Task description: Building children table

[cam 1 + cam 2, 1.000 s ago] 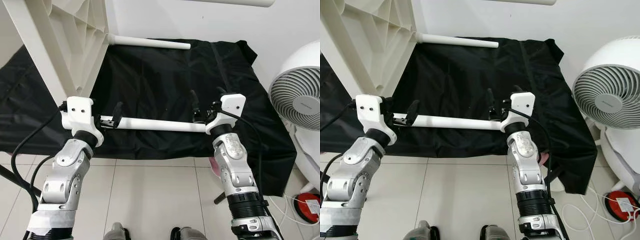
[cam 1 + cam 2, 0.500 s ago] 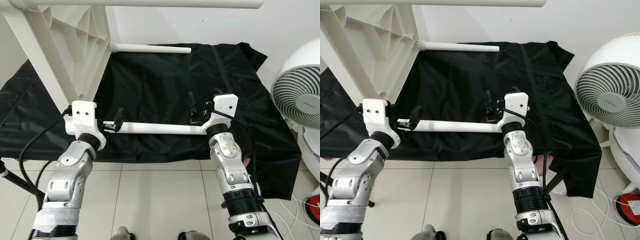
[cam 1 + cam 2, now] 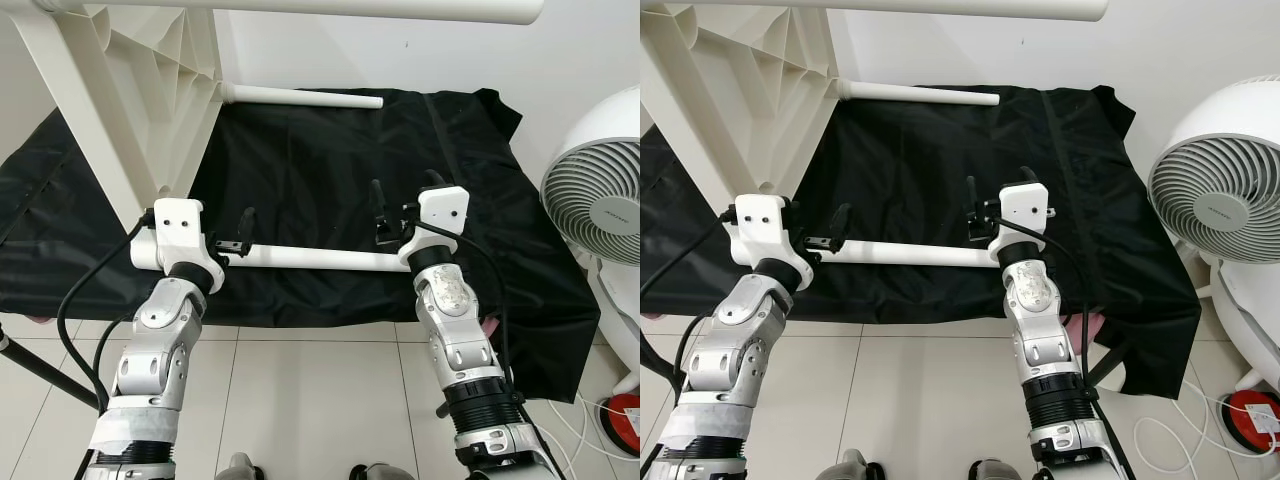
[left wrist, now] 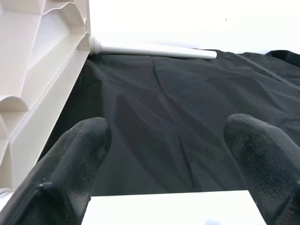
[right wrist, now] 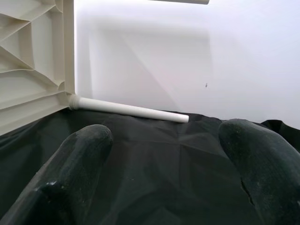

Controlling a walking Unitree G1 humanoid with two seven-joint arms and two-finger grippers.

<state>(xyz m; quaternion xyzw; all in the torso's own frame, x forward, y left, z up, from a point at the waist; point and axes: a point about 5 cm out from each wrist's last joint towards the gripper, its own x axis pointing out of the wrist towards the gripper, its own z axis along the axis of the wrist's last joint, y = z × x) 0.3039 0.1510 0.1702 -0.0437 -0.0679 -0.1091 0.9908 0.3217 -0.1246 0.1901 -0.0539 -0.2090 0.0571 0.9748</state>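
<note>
A white table leg (image 3: 310, 257) lies level over the black cloth (image 3: 300, 170), running from my left gripper (image 3: 238, 232) to under my right gripper (image 3: 403, 190). Both grippers point away from me with their black fingers spread wide. In the left wrist view the leg (image 4: 164, 208) crosses at the base of the fingers (image 4: 79, 154), which do not close on it. The right wrist view has the fingers (image 5: 82, 154) apart with only cloth between them. The white tabletop (image 3: 130, 90) stands tilted at the back left. One fitted leg (image 3: 300, 96) rests on the cloth.
Another fitted leg (image 3: 300, 8) runs across the top of the view. A white fan (image 3: 600, 200) stands close on the right, with cables and a red object (image 3: 628, 415) on the tiled floor below it. The cloth's front edge hangs just behind my forearms.
The camera has shifted, bringing more of the tabletop and the upper leg into view. Both wrists have edged slightly inward along the near leg; fingers stay spread.
</note>
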